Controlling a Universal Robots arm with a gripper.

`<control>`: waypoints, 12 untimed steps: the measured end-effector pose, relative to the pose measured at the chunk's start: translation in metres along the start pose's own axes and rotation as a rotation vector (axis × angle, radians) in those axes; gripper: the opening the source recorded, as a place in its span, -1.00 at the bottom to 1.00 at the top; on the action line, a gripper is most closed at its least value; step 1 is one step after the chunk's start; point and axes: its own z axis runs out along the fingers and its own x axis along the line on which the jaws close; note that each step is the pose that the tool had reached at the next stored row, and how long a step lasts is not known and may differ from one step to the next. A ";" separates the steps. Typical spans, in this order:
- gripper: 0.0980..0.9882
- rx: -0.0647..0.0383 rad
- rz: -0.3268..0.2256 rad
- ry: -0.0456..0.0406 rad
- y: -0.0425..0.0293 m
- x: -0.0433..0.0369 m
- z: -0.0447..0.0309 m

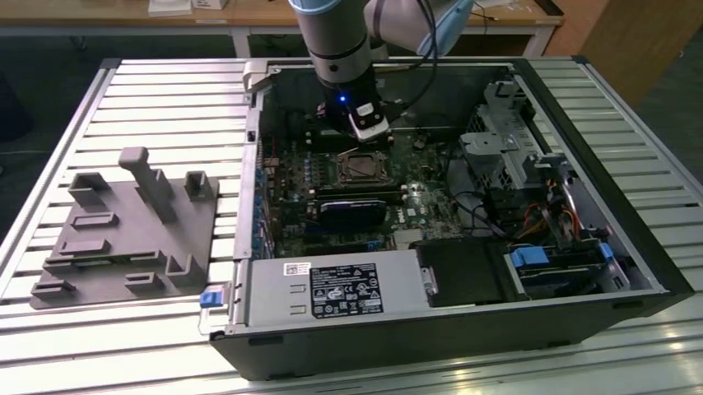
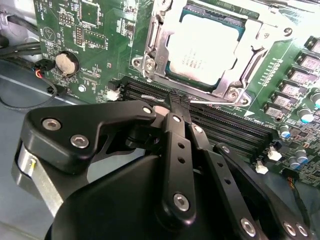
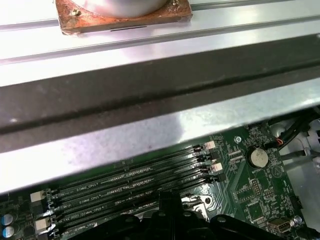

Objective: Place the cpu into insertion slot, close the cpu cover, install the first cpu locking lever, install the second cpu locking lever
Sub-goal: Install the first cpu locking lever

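Currently in hand: nothing; the closed fingertips are beside one cpu locking lever; whether the first or the second cannot be told. The placing and the cover look done.
Cpu: the cpu (image 2: 202, 52) lies flat in the insertion slot (image 1: 360, 167), at the upper middle of the second wrist view. It has a dull silver-grey square top with faint print.
Cover: the cpu cover (image 2: 154, 47) lies down around the chip. It is a thin bright metal frame with a big square cut-out.
End effector: the end effector (image 2: 177, 104) has its black fingertips together, beside the locking lever (image 2: 155, 97), a thin shiny wire just below the cover's lower edge.
What the step calls for: probably a firm hold, because the wire is thin and smooth, and care over the long black memory slots (image 2: 225, 125) just beside it.
Surroundings: a green matte motherboard (image 2: 95, 40) with a round coin battery (image 2: 66, 63); a black computer case (image 1: 439, 337) on a ribbed metal table (image 1: 165, 90).
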 end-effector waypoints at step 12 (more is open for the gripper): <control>-0.98 0.029 0.010 -0.0109 0.0068 0.0024 0.0034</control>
